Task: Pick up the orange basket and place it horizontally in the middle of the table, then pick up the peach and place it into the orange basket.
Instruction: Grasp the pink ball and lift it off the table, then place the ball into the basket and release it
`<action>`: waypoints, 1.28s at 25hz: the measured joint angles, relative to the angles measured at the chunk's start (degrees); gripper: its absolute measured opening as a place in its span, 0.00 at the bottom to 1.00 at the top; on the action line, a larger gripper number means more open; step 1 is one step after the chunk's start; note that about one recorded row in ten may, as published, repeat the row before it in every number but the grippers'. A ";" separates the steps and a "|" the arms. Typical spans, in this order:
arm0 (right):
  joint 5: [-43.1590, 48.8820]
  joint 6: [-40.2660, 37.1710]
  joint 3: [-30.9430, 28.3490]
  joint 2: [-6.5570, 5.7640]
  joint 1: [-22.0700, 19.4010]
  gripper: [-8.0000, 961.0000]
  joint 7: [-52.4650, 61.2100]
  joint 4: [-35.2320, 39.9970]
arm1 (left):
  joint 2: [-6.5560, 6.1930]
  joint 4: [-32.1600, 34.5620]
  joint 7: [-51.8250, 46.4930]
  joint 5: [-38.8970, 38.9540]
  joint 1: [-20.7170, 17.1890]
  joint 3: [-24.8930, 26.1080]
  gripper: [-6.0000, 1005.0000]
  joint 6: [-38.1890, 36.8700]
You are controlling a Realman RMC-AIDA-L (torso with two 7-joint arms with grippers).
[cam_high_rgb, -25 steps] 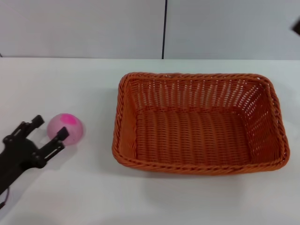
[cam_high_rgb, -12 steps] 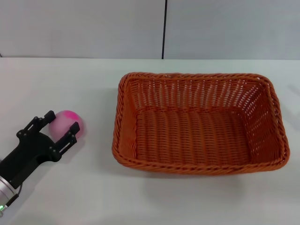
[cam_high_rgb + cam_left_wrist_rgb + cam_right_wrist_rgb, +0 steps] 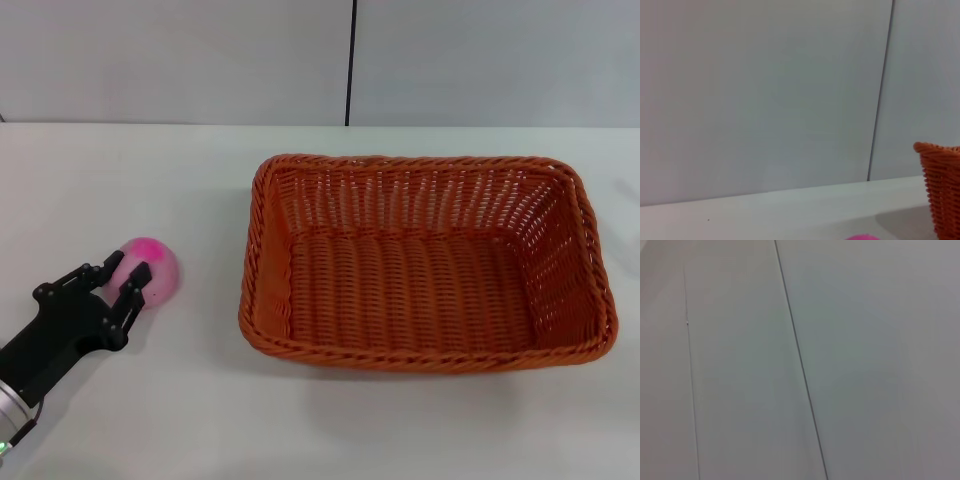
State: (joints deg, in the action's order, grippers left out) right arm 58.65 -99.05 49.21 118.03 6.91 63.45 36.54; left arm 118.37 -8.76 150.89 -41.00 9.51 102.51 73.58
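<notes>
The orange basket (image 3: 420,162) lies lengthwise on the white table (image 3: 150,170), in the middle and to the right, and it is empty. Left of it rests the peach (image 3: 158,262), pale pink with a magenta blotch. My left gripper (image 3: 126,268) reaches in from the lower left, and its black fingers (image 3: 139,273) press against the peach's near left side, closing on it. In the left wrist view only a pink sliver of the peach (image 3: 862,237) and one corner of the basket (image 3: 942,190) show. My right gripper is out of view.
A grey wall panel with a dark vertical seam (image 3: 351,60) runs behind the table. White tabletop stretches between the peach and the basket and along the front edge.
My left gripper moved forward to the peach, and its fingers, spread wide half a second ago, are drawing together on it. The basket has not moved.
</notes>
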 joint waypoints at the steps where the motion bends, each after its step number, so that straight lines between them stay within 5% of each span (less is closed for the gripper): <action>1: 0.02 0.00 0.00 -0.01 0.07 0.74 0.00 -0.29 | -0.01 -0.02 0.01 0.00 -0.08 -0.01 0.40 0.13; 18: -0.35 -0.81 -2.02 0.47 -0.40 0.74 0.00 -2.43 | -0.20 -1.95 -1.14 -0.02 0.06 5.81 0.15 19.07; 26: -0.37 -2.22 -3.59 0.53 -0.54 0.74 0.10 -3.23 | 0.58 -3.87 -4.92 -0.08 5.04 -4.47 0.08 24.28; 32: -0.45 -2.84 -4.15 0.53 -0.59 0.74 0.26 -3.71 | 0.78 -4.35 -5.51 2.66 11.97 -19.03 0.06 21.43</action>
State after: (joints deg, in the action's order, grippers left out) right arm 58.20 -101.89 45.07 118.56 6.32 63.71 32.83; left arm 119.15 -13.11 145.38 -38.34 21.48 83.48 95.01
